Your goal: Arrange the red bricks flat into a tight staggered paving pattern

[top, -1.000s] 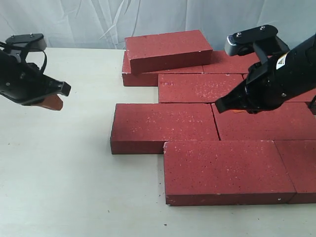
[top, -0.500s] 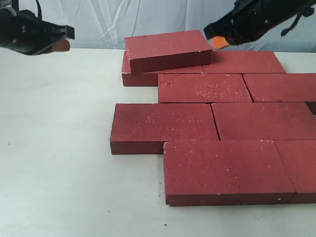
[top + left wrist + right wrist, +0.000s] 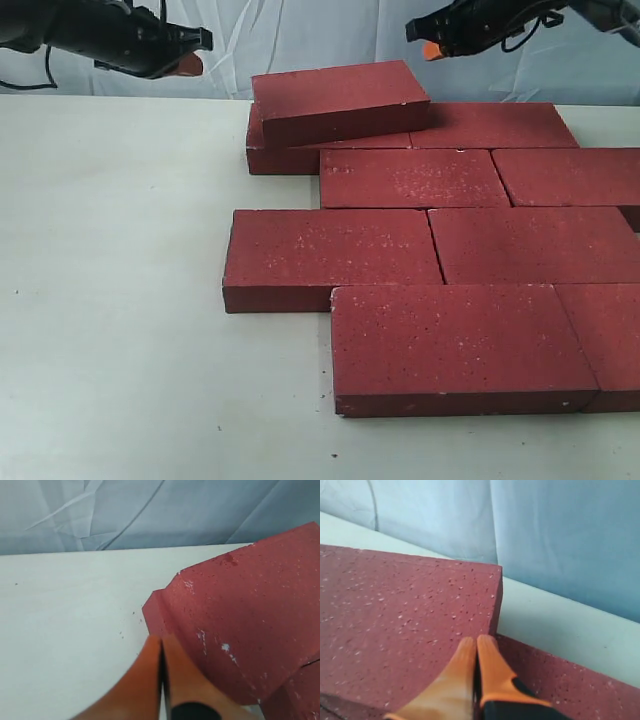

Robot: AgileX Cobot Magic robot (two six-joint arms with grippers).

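Eight bricks (image 3: 415, 178) lie flat on the bench (image 3: 120, 300) in four rows, each row offset from the next, with tight joints between them. That much of the paving looks done. One more brick, the top brick (image 3: 340, 100), is not yet laid. It sits askew on the back-left brick (image 3: 278, 158), with one end riding up over the joint to its neighbour.

Both arms hang high at the back, one off each end of the top brick. As far as the exterior view shows, neither touches it. The left arm (image 3: 100, 38) has its jaws pressed together with nothing between them. In its wrist view the orange fingertips (image 3: 150, 660) meet just short of the top brick's near corner (image 3: 240, 620). The right arm (image 3: 490, 20) is the same, jaws shut and empty, with its fingertips (image 3: 487, 655) meeting over the brick's far corner (image 3: 420, 610).

The step in hand seems to be the approach to this last brick. Next, the jaws probably need to spread wide enough to span the brick's short side, or the two arms need to work it from both ends. It then has to come off the stack and go flat on the bench, tight against a row end on the left edge. It looks heavy and rough, so a shallow pinch may slip, and dragging it could nudge the laid rows apart.
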